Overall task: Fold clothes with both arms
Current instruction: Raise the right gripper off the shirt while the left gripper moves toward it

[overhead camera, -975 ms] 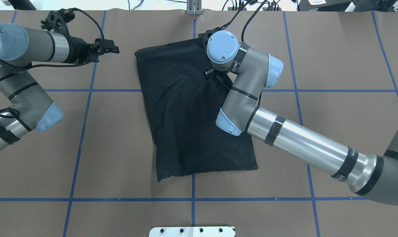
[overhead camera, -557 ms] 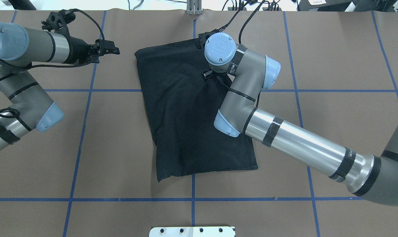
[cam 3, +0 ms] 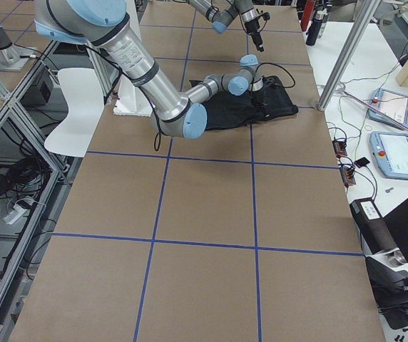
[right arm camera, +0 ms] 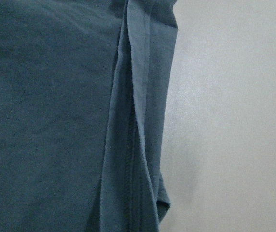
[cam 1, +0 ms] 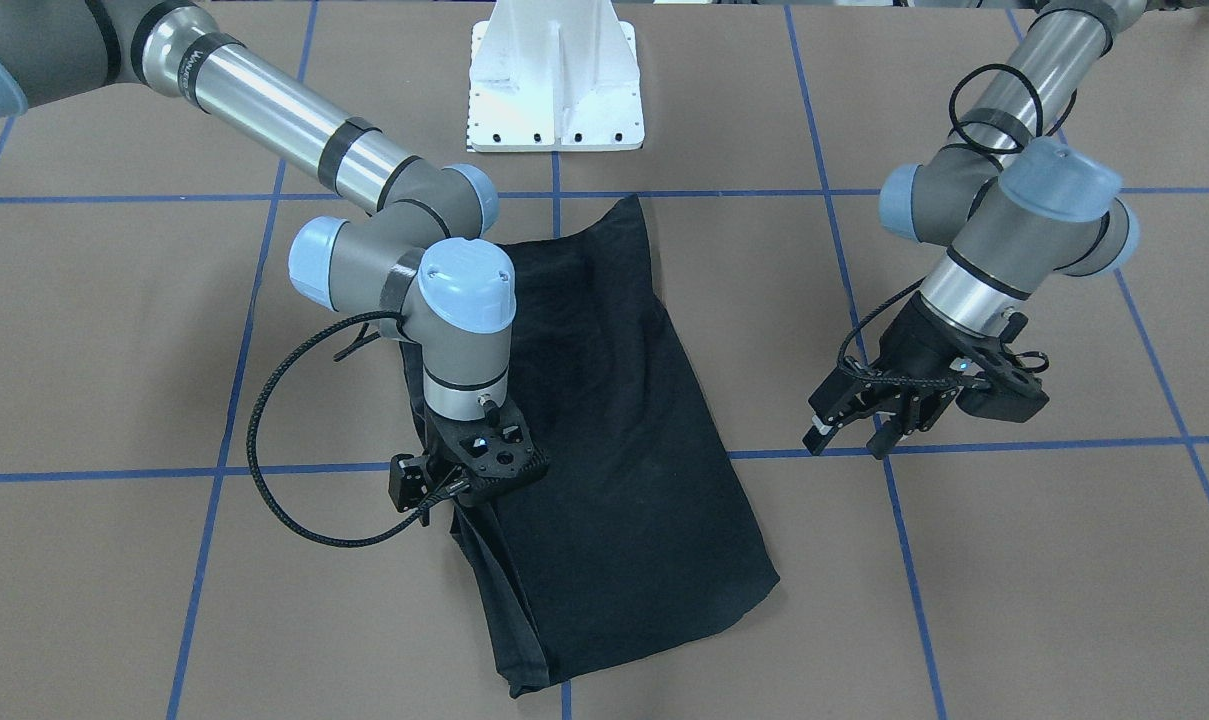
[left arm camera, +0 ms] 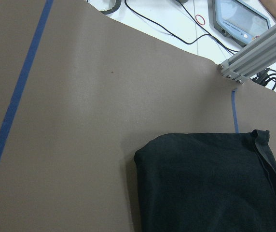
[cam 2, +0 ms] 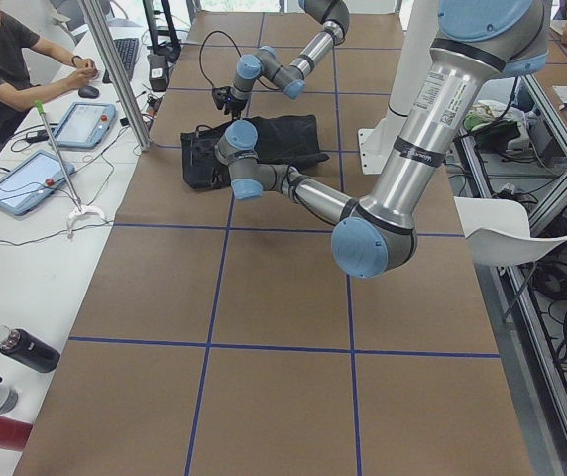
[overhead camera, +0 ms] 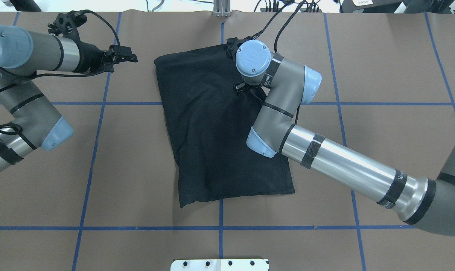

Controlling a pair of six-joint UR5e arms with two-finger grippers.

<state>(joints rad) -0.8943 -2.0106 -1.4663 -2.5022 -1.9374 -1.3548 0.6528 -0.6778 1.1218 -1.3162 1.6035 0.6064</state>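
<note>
Black T-shirt point(cam 1: 614, 480) is lying folded into a long, slanted rectangle in the middle of the brown tabletop point(cam 1: 1014, 560), one short end pointing toward the white pedestal base point(cam 1: 556, 80) and the other toward the operators' side. Only plain black fabric is showing. Blue tape lines point(cam 1: 964, 445) are crossing the tabletop in a grid, and the shirt is covering one of their crossings.

The right hand point(cam 1: 469, 470) is pointing down at a tilt at the shirt's long edge on the robot's right, in the half away from the base. It is touching the layered fabric there, which is bunching slightly beneath it. Its fingertips are hidden by the hand's own body and by the cloth, so I cannot tell whether it is gripping the shirt or standing open. The right wrist view is showing stacked hems next to bare tabletop.

The left hand point(cam 1: 846, 440) is hanging above bare tabletop on the robot's left, well apart from the shirt, with its fingers spread and holding nothing.
</note>
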